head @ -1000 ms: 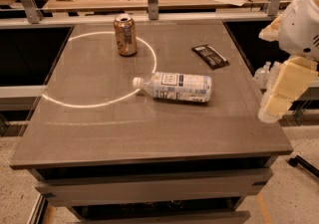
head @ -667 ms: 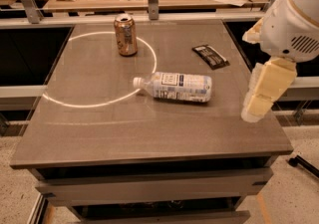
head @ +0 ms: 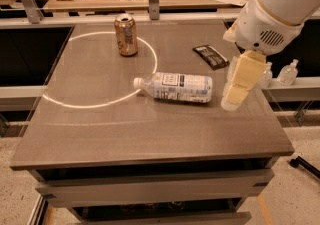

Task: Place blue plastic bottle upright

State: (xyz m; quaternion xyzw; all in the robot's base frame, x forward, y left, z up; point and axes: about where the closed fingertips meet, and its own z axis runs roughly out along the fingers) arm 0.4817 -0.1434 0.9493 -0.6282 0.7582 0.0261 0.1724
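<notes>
At the centre of the frame, the blue plastic bottle lies on its side on the counter, cap pointing left, so we judge it is not yet stood up. The gripper hangs just right of its base, probably lining up a grasp. We cannot tell how far it is open, though it seems to hold nothing. The arm is cut off at the upper right.

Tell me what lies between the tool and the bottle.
Nothing. The camera view shows only bare tabletop between the tool, hovering over the table's right side, and the base of the lying bottle.
</notes>
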